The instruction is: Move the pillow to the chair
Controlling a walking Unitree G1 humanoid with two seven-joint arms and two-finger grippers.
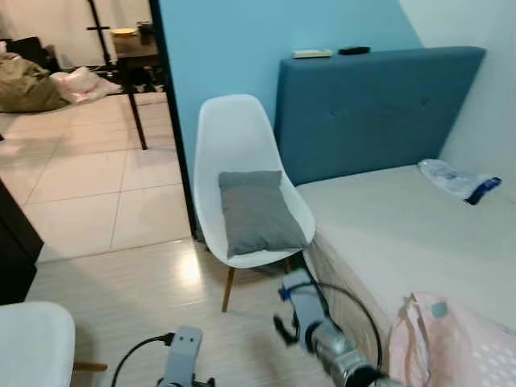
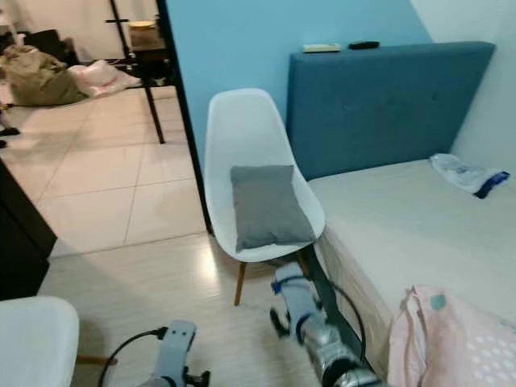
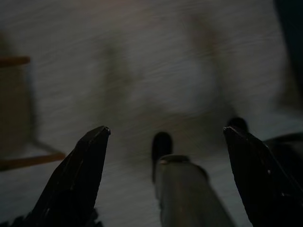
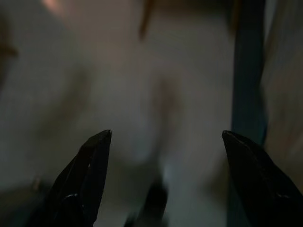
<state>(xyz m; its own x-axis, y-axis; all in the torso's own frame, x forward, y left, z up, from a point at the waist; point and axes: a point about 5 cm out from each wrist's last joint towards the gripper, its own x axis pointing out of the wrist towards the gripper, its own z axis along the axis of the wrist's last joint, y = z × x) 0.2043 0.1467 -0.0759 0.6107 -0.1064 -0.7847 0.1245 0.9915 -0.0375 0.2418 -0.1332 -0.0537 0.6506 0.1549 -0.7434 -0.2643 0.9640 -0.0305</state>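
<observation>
A grey pillow (image 1: 258,211) lies on the seat of the white chair (image 1: 239,133) in front of you, leaning slightly up the backrest. The chair stands on wooden legs just beside the bed (image 1: 403,234), close to the blue headboard (image 1: 371,109) and the blue wall.

Your two arms hang low over the pale wood floor (image 1: 137,298). In the left wrist view, the left gripper (image 3: 165,137) has its fingers (image 3: 80,175) wide apart with nothing between them, pointing down at the floor (the picture is dark and blurred). In the right wrist view, the right gripper (image 4: 165,137) is the same: fingers (image 4: 83,175) spread, nothing held, floor beneath. From the head camera, the right arm (image 1: 318,326) sits near the bed's edge and the left arm (image 1: 181,355) is at the bottom of the frame.

A plastic-wrapped packet (image 1: 455,181) rests on the mattress near the far wall, and a pink patterned cloth lies at the bed's near corner. A second white seat (image 1: 32,343) shows at your lower left.
</observation>
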